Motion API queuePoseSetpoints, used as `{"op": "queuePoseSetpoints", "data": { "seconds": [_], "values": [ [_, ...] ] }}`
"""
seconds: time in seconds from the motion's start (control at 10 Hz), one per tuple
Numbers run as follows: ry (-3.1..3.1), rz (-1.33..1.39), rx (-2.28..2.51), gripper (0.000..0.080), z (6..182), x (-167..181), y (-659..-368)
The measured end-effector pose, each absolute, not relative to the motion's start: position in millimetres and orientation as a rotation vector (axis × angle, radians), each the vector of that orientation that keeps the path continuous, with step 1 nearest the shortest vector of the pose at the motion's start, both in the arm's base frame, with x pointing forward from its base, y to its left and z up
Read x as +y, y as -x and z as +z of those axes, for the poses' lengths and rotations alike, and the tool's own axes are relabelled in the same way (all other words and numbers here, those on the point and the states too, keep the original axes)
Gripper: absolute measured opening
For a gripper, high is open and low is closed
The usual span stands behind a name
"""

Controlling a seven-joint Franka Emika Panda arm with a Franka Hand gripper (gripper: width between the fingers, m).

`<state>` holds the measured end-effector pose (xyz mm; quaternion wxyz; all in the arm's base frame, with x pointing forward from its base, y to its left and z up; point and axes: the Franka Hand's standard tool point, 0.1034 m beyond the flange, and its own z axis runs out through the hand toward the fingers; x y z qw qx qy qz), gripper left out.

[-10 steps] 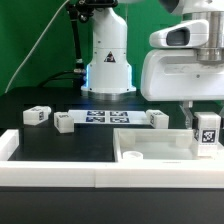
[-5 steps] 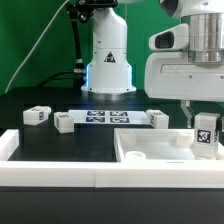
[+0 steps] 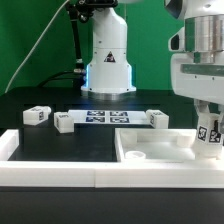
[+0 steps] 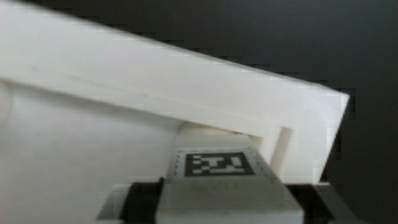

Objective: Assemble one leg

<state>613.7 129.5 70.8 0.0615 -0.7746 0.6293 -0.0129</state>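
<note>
My gripper (image 3: 209, 122) is shut on a leg (image 3: 210, 134), a small white peg with a black-and-white tag, held upright over the near right corner of the large flat white square piece (image 3: 150, 155) at the exterior view's right. In the wrist view the leg (image 4: 221, 178) sits between my dark fingers (image 4: 306, 200), just above a corner of the white square piece (image 4: 107, 120). Three more legs lie on the table: one far left (image 3: 36, 115), one beside it (image 3: 64, 122), one right of the marker board (image 3: 159, 119).
The marker board (image 3: 108, 118) lies flat in front of the robot base (image 3: 107, 60). Long white border rails (image 3: 60, 175) run along the front, with one end at the left (image 3: 8, 146).
My gripper with the leg has moved toward the exterior view's right, over the white piece's right corner.
</note>
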Motion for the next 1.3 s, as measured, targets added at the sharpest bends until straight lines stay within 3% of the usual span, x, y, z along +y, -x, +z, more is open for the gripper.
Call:
{"op": "queuePoseSetpoints", "data": {
  "seconds": [0.4,0.6,0.7,0.8,1.3],
  "values": [
    [2.174,-0.011,2.074,0.0292,70.6,129.0,-614.4],
    [2.26,-0.022,1.979,0.0573,70.9,127.0,-615.3],
    [2.362,-0.032,1.87,0.0573,72.2,126.6,-616.3],
    [2.532,-0.049,1.673,0.0634,74.6,128.3,-617.8],
    [2.959,-0.098,0.883,0.0648,77.8,123.7,-621.8]
  ]
}}
